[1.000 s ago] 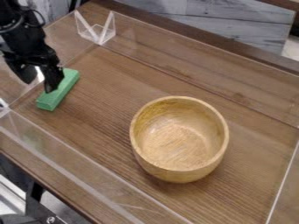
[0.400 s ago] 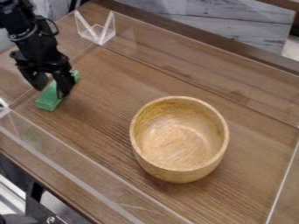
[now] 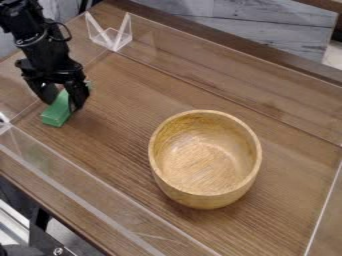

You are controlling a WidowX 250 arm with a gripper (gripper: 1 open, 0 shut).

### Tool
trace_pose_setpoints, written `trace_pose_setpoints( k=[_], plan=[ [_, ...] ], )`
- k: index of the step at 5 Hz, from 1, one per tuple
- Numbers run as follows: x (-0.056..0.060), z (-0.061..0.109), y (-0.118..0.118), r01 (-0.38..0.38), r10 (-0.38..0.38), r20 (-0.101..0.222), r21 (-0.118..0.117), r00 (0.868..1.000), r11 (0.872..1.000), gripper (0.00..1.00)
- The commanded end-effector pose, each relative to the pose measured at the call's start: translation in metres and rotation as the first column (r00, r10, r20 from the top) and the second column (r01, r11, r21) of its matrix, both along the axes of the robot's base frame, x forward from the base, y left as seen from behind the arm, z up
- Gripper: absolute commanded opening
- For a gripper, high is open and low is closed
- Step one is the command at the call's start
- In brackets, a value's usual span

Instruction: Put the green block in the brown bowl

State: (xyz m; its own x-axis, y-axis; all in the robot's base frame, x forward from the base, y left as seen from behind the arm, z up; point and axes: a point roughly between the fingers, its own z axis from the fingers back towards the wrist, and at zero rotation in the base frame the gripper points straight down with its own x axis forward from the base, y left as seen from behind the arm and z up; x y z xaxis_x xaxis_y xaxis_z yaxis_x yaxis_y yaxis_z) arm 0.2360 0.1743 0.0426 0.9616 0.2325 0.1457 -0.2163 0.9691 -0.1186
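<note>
In the camera view, we see the black pincer [image 3: 58, 95] lower and further right than a second ago, now straddling the green block [image 3: 55, 113], its prongs apart on either side. The flat bright-green bar lies on the wood-grain table [image 3: 160, 90], largely hidden now. Well apart to the right sits the round, thick-walled brown bowl [image 3: 205, 157], pale grained wood.

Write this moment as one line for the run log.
phase: reaching | tool: open, fingers astride green block | green block: on table, not lifted | brown bowl: empty, to the right
</note>
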Motion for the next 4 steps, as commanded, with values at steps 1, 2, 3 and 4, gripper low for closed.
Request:
trace_pose_setpoints(
  k=[1, 2, 3, 4],
  plan=[
    [0.0117, 0.0129, 0.0062, 0.003, -0.004, 0.032, 0.032, 0.999, 0.999, 1.00],
    [0.0135, 0.0128, 0.0066, -0.003, 0.003, 0.023, 0.028, 1.000, 1.000, 1.00],
    [0.0153, 0.0104, 0.0069, -0.010, 0.009, 0.017, 0.023, 1.000, 1.000, 1.00],
    [0.0169, 0.0085, 0.0073, -0.016, 0.016, 0.010, 0.019, 1.000, 1.000, 1.00]
  ],
)
